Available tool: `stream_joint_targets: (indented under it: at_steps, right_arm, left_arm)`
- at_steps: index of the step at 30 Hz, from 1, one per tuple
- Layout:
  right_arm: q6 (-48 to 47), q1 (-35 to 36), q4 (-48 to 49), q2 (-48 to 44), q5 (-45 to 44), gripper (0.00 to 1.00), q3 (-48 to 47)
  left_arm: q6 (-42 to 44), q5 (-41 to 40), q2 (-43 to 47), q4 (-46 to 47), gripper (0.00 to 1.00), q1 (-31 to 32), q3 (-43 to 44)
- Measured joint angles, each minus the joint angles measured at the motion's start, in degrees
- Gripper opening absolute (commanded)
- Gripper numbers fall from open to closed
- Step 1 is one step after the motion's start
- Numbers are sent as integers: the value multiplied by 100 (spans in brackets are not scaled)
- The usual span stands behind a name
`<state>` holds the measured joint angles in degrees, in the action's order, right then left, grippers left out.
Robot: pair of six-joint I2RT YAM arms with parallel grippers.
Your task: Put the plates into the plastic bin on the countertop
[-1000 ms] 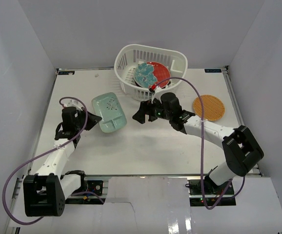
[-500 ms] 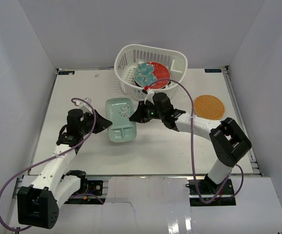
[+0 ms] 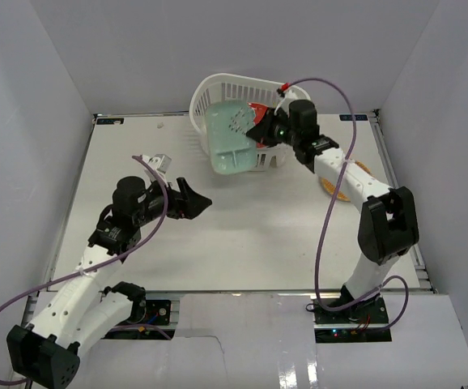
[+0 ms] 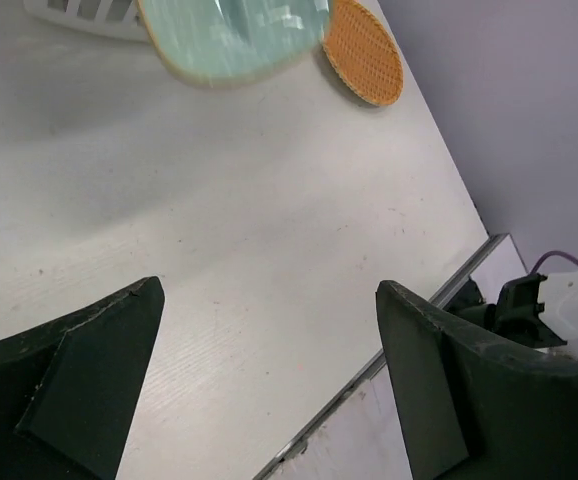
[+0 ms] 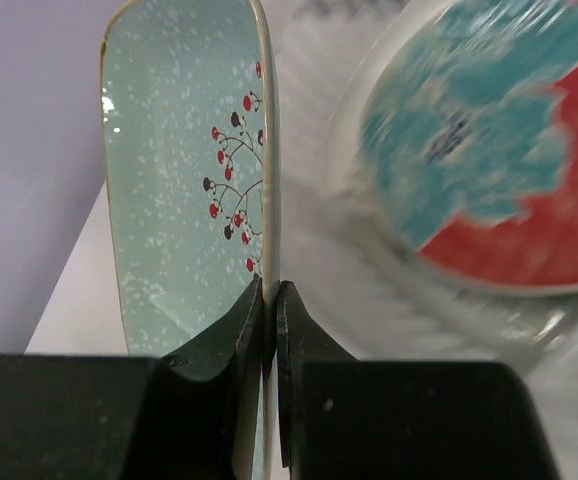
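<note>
**Pale mint plate held on edge over the plastic bin**

Top view: the right gripper [image 3: 258, 134] is clamped on the rim of the pale mint plate [image 3: 230, 142], which is tilted steeply over the 7 o'clock rim of the plastic bin [image 3: 218, 83], set at 12 o'clock on the bench [image 3: 258, 243]. The left gripper [image 3: 195, 198] is spread wide and empty. Left wrist view: the orange plate [image 4: 367, 52] is seen just beside the mint one, at its 3 o'clock. Right wrist view: the fingers [image 5: 239, 330] are pinched on the plate's edge, and the red-and-teal plate [image 5: 489, 150] is blurred beyond. The plate should be carried further inward and lowered before release, so that the wall is cleared.
</note>
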<state>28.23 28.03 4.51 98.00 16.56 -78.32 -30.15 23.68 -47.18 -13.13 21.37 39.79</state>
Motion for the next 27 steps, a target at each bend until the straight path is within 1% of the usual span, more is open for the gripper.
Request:
stream_joint_targets:
  at_steps: [4,8,12,14,16,18,19,20,22,23,25,26,27]
  right_arm:
    - [125,-791,-2,721,-192,8,-1248]
    - [319,-1287,-151,1478,-319,8,-2111]
    - [393,-1379,-540,2483,-457,8,-3180]
    - [409,-1364,-756,2905,-494,8,-3552]
    - [420,-1335,-938,3156,-527,8,-3659]
    - [420,-1314,-1191,3289,-590,13,-3661]
    - [476,-1298,-1257,3346,-597,17,-3663]
    - [503,-1290,-1281,3368,-601,29,-3665]
    - [525,-1274,-1346,3370,-614,47,-3716]
    - [494,-1263,-1362,3370,-640,62,-3775]
    - [459,-1233,-1340,3370,-734,75,-3864]
    - [413,-1207,-1346,3366,-807,86,-3906]
    - [369,-1182,-1340,3355,-855,92,-3915]
  left_arm:
    - [531,-345,181,-319,98,273,422]
    - [828,-769,409,-413,98,442,376]
    - [994,-1071,433,-527,98,560,275]
    - [1064,-1198,444,-601,98,629,256]
    - [1108,-1290,483,-632,98,678,240]
    - [1139,-1377,549,-640,98,713,216]
    - [1154,-1412,579,-651,98,728,214]
    - [1169,-1432,603,-654,98,741,212]
    - [1178,-1469,632,-658,98,769,212]
    - [1187,-1478,640,-660,98,778,212]
    - [1193,-1497,649,-660,98,791,212]
    - [1196,-1508,654,-660,98,798,212]
    - [1196,-1519,664,-660,98,802,208]
